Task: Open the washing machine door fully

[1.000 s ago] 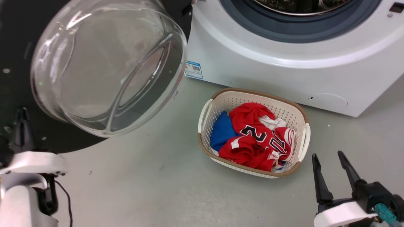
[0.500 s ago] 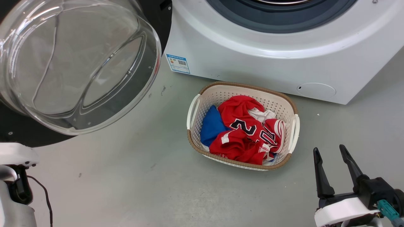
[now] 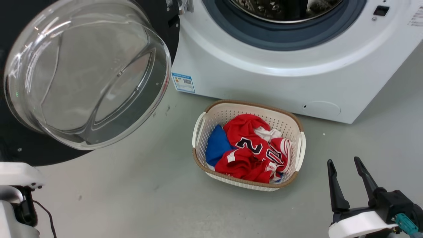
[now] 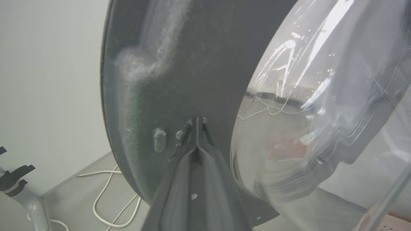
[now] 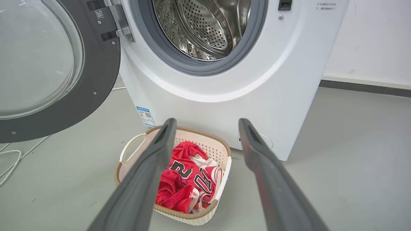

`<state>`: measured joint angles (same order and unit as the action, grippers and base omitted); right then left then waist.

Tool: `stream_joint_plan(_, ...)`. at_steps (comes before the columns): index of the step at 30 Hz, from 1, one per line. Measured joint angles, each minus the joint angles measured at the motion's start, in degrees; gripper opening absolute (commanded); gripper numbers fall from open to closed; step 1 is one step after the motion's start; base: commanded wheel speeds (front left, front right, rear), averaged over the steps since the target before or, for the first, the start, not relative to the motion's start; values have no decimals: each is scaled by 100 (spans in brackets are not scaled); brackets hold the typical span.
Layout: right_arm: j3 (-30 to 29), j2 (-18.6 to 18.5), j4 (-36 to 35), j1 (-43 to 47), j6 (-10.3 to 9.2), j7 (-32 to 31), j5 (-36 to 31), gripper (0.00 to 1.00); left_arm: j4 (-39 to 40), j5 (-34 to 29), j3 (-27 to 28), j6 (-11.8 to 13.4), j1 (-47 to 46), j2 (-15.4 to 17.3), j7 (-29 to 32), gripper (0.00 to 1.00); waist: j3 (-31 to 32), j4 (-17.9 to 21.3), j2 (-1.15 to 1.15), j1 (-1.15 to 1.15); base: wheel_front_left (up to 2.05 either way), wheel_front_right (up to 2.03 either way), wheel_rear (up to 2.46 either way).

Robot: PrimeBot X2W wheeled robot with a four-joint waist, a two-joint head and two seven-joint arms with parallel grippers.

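Basket [image 3: 244, 182] on grey floor [image 3: 148, 191] — red jersey [image 3: 251, 148], blue cloth [image 3: 214, 145] inside.

This looks like a bare test room set up for laundry, more lab than home. A white front-loading washing machine [image 5: 282, 80] stands directly on a smooth grey floor [image 5: 353, 154] beyond the right gripper [image 5: 207, 121] jaws, backed by a plain white wall [image 5: 369, 38] with a dark skirting strip [image 5: 366, 87]. A laundry basket [image 5: 208, 146] of clothes [image 5: 183, 183] (a red numbered jersey, something blue) sits between those jaws and the machine. Loose white cables [image 4: 93, 208] trail on the floor left of the left gripper [image 4: 196, 119] jaws.
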<state>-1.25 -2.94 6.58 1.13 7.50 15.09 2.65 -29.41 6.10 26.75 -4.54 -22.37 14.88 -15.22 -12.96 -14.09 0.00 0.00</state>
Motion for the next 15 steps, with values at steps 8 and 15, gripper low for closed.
stream_joint_plan(8,26,0,15,254,0,0,196,100,510,-212,-80,-102,528,-249,0,0,550,64,0,0,0,0,0)
stream_joint_plan(15,-42,0,-27,542,0,-1,265,100,1317,-448,-580,-197,1077,-594,0,0,1052,114,0,0,0,0,0)
